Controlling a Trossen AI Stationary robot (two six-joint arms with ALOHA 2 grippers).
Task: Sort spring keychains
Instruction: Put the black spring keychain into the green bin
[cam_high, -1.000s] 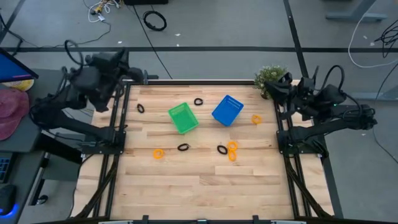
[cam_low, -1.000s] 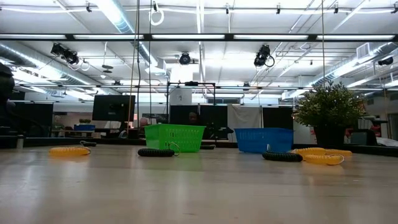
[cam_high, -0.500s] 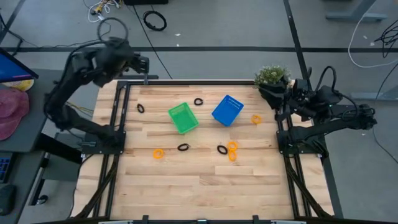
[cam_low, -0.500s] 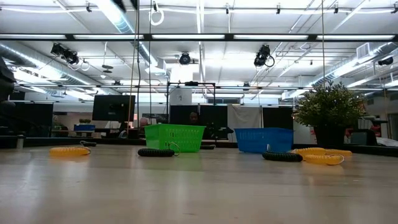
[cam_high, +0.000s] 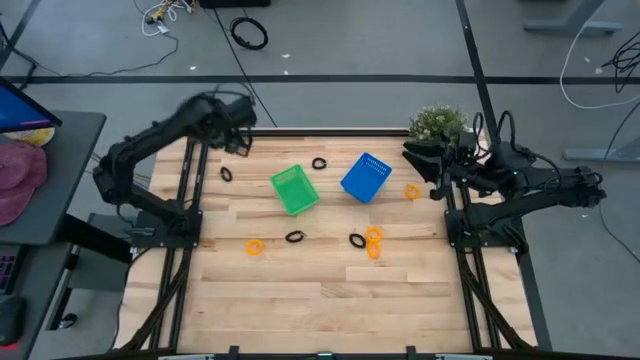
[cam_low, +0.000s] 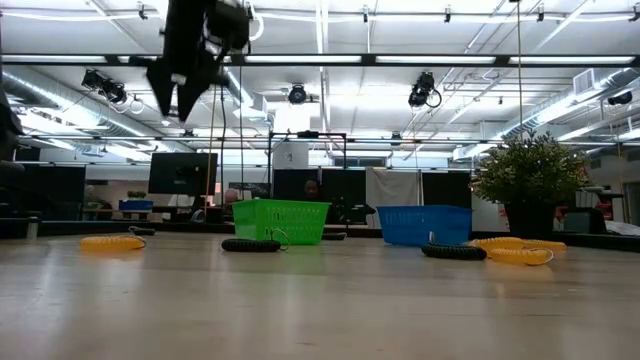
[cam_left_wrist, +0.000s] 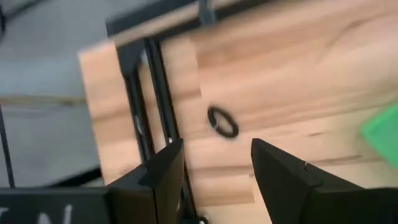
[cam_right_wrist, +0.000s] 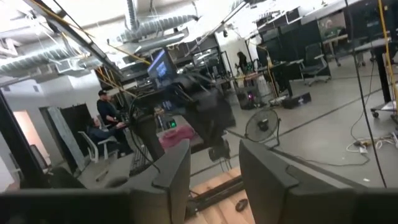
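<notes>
Hovering left fingers (cam_left_wrist: 214, 180) spread above black keychain (cam_left_wrist: 222, 121); right fingers (cam_right_wrist: 214, 174) spread, empty.

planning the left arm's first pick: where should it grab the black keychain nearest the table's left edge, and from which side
Take the black spring keychain across one side of its coil, coming straight down. It lies flat as a thin ring on the table, so only a pinch over the loop gets under it. The left gripper hovers nearby, fingers apart.

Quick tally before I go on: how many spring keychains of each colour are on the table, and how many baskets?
Black spring keychains: 4
Orange spring keychains: 4, two of them touching
Baskets: 2, one green, one blue
Total: 10 things, 8 of them keychains, none in a basket.
</notes>
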